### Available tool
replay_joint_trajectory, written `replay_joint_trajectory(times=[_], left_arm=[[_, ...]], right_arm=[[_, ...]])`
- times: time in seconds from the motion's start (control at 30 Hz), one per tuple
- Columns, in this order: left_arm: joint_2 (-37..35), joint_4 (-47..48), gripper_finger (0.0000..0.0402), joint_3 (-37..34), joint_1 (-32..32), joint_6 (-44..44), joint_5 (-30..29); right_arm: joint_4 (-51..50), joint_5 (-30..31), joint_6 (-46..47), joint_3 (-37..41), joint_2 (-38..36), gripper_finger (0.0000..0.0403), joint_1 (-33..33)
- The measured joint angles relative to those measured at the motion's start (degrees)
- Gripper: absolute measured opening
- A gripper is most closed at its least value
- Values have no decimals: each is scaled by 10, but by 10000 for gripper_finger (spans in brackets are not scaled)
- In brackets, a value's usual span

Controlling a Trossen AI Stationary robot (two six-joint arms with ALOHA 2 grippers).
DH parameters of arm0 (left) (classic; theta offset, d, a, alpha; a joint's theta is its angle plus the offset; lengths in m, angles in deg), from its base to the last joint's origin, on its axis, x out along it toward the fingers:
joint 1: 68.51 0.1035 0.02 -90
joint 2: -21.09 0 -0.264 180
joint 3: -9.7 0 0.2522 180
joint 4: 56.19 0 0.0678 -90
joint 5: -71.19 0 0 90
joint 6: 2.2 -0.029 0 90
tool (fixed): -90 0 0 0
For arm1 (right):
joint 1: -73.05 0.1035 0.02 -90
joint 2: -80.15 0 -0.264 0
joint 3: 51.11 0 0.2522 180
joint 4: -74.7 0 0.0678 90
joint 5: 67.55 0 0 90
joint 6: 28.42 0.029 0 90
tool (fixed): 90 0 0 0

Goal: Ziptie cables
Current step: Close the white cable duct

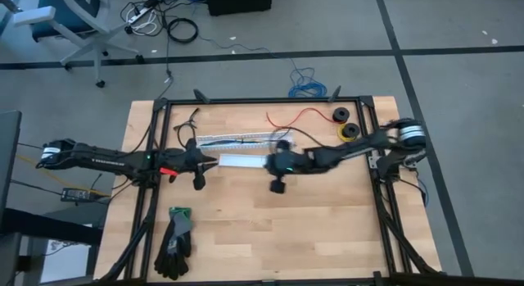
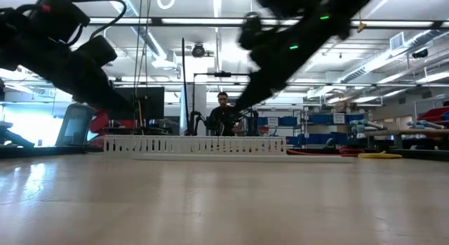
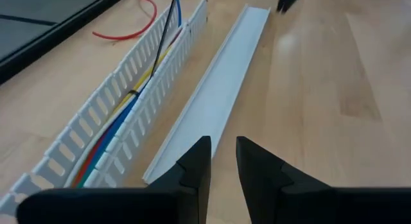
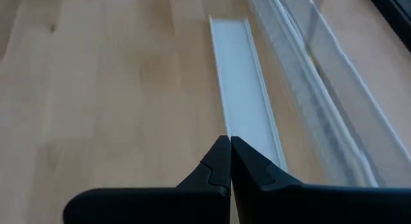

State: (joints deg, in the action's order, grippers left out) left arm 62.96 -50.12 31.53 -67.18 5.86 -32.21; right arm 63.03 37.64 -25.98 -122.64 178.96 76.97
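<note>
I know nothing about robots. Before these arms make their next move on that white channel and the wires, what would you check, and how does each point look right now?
1. The cables lie inside the slotted channel: ok.
2. A zip tie around the cables: cannot tell, only a small dark band shows across them.
3. The flat white cover lies beside the channel, off it: ok.
4. The left gripper is slightly open at the near end of the cover, holding nothing: ok.
5. The right gripper is shut and empty at the cover's other end: ok.
6. The red wire lies outside the channel, clear of both arms: ok.
</note>
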Motion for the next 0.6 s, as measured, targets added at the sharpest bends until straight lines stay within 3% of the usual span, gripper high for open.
replay_joint_trajectory(times=[0.23, 0.4, 0.6], left_arm=[[0, -27, 82, -9, 0, 17, 0], [1, -33, 82, -8, 0, 27, 0], [1, -31, 82, -8, 0, 28, 0]], right_arm=[[-22, -100, -58, -169, 139, 16, -50], [-102, -124, -65, -271, 220, 71, -74], [-143, -125, -77, -328, 268, 135, -84]])
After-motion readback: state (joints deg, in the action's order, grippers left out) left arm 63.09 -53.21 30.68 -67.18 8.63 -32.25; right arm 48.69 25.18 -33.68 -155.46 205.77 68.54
